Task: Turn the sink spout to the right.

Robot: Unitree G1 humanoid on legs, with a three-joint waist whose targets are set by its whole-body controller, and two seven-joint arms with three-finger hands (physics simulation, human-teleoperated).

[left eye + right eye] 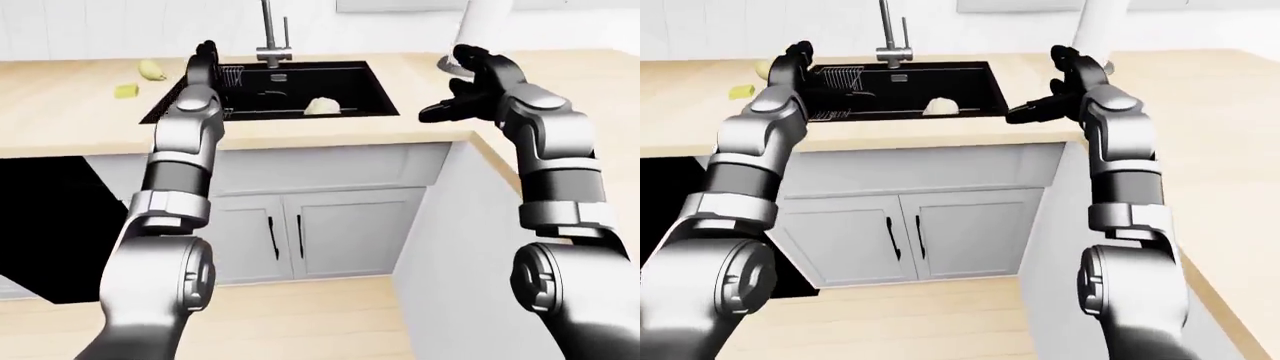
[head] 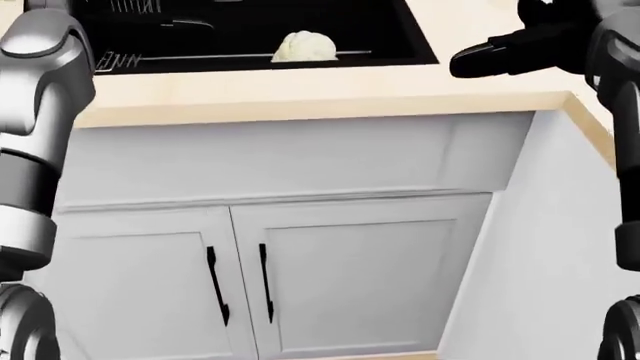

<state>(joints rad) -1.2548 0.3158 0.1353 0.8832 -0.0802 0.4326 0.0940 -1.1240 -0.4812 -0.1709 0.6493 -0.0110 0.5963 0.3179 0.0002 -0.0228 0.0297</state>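
The black sink (image 1: 352,88) is set in a light wood counter. Its metal spout (image 1: 266,28) rises at the sink's top edge in the left-eye view and runs out of the picture, so its direction is hidden; a short lever (image 1: 285,34) stands beside it. My left hand (image 1: 205,61) is open, fingers up, over the sink's left rim, well short of the spout. My right hand (image 1: 462,84) is open with spread fingers above the counter right of the sink, holding nothing.
A white lump (image 2: 303,46) lies in the basin by a wire rack (image 1: 835,75). Yellow pieces (image 1: 151,70) sit on the counter at left. A white cylinder (image 1: 485,26) stands top right. Grey cabinet doors (image 2: 240,277) are below, a black opening (image 1: 50,217) at left.
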